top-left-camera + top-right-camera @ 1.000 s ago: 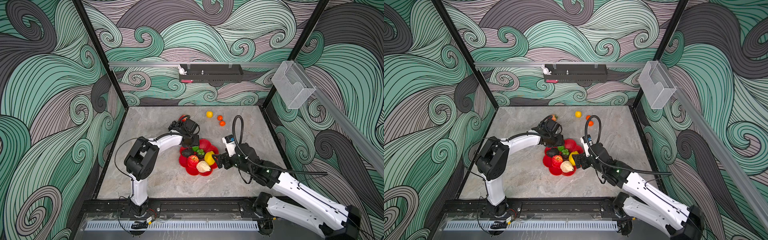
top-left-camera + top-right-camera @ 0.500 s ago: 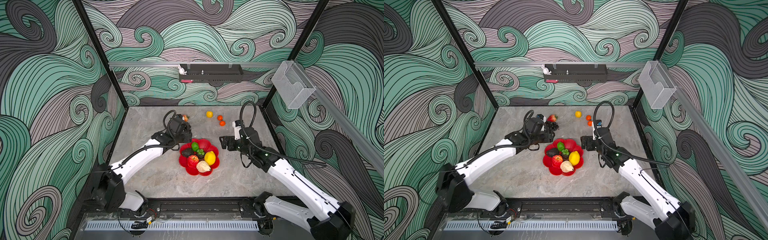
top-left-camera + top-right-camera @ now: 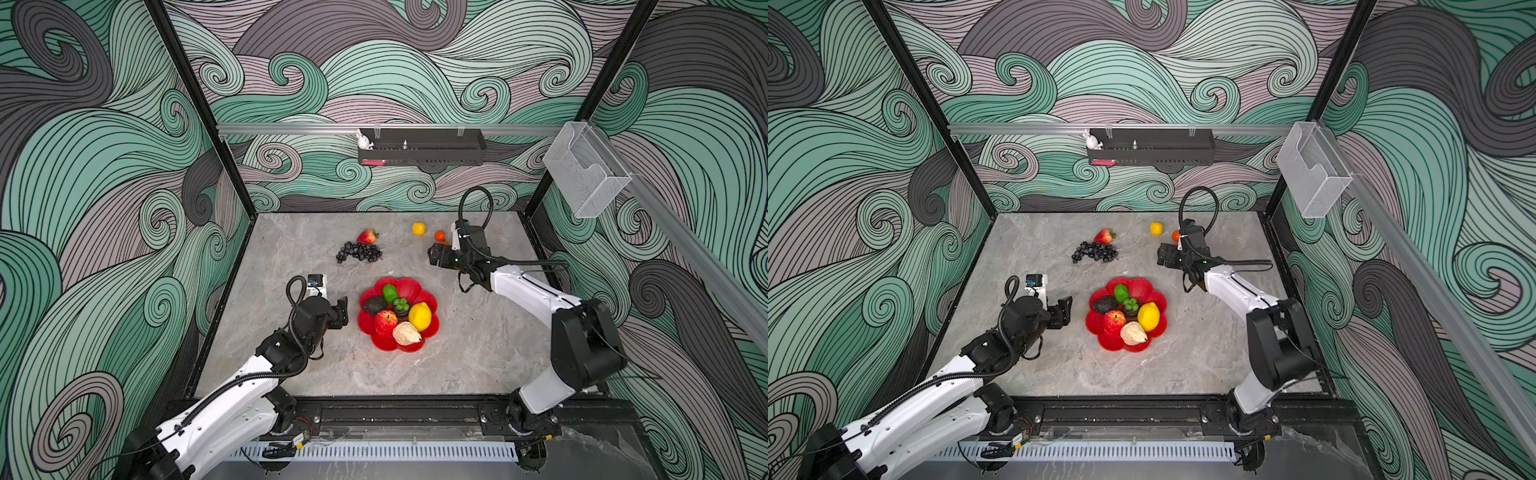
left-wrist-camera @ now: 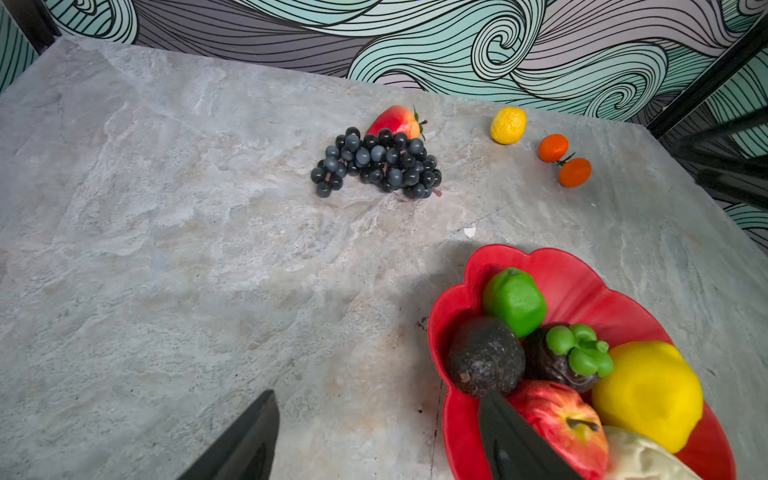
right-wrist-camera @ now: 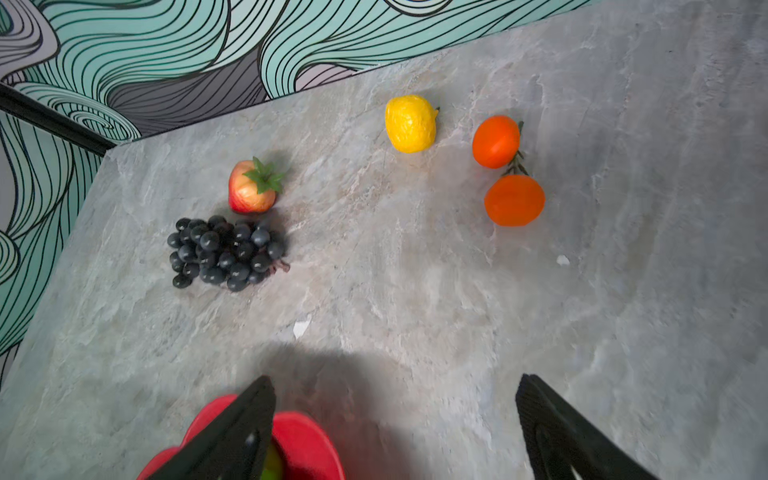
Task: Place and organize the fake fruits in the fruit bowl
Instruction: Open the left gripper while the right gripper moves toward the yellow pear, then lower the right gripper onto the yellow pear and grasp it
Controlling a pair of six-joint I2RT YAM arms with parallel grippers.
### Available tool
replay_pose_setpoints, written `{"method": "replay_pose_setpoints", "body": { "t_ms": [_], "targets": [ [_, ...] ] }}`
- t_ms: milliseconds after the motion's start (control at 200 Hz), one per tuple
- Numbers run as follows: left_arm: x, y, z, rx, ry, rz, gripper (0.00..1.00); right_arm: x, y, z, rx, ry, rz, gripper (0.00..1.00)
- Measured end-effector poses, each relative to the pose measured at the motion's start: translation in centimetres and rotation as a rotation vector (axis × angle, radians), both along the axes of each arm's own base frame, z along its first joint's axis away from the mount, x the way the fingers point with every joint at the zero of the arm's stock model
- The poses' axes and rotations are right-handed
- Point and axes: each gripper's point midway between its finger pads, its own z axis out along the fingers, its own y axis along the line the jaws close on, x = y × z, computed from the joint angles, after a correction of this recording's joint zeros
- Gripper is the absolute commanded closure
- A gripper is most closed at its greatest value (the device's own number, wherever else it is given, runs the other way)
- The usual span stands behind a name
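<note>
Grey marble tabletop below me, with two small white flecks lying on it. Wave-patterned wallpaper all round, in teal, grey and mauve. On my back wall a silver rail carries a black tray. A white rabbit figurine perches at the tray's left end, a pink tag just beneath. A clear bin hangs on the right wall. A slotted white grille runs along the front.

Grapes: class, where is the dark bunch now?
In a top view the grapes lie on the table, left of centre near the back, beside the strawberry, beyond the fruit bowl.
</note>
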Motion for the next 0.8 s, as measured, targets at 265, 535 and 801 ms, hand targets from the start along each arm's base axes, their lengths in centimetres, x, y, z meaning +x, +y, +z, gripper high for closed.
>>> {"method": "replay_pose_setpoints", "body": {
  "t_ms": [265, 535, 801],
  "targets": [
    [-0.3, -0.3, 1.1, -0.039, -0.086, -0.038, 0.21, 6.0, 2.8, -4.1, 0.04, 0.016, 0.077, 0.32],
    [-0.5, -0.9, 1.3, -0.048, -0.097, -0.077, 0.22, 10.9, 4.4, -5.5, 0.025, -0.01, 0.091, 0.33],
    [-0.6, -1.2, 1.3, -0.051, -0.096, -0.094, 0.22, 14.2, 4.4, -7.4, -0.013, 0.005, 0.049, 0.31]
  ]
}}
